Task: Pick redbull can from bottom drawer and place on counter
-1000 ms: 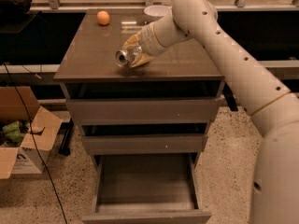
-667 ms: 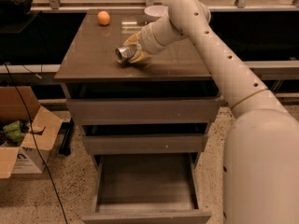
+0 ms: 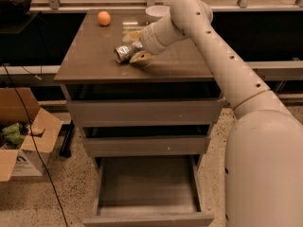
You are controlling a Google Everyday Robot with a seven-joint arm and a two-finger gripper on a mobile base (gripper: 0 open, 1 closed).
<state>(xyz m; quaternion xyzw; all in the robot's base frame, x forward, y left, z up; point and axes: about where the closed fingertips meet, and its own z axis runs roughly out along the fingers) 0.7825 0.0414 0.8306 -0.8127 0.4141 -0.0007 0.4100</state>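
The redbull can (image 3: pixel 124 53) is a small silver can lying on its side over the counter (image 3: pixel 90 60), near the counter's middle. My gripper (image 3: pixel 136 47) is open around the can, one tan finger (image 3: pixel 140 57) in front of it and the other behind. The can is on the counter surface. The bottom drawer (image 3: pixel 147 217) is pulled open below and its inside shows no objects. The two drawers above it are shut or nearly shut.
An orange fruit (image 3: pixel 104 18) lies at the counter's back left. A white bowl (image 3: pixel 157 11) stands at the back, partly behind my arm (image 3: pixel 222 65). An open cardboard box (image 3: pixel 23 141) and a black cable (image 3: pixel 33 145) are on the floor at the left.
My gripper has shifted slightly left and back over the counter and opened, letting go of the can. The arm now fills more of the right side of the view.
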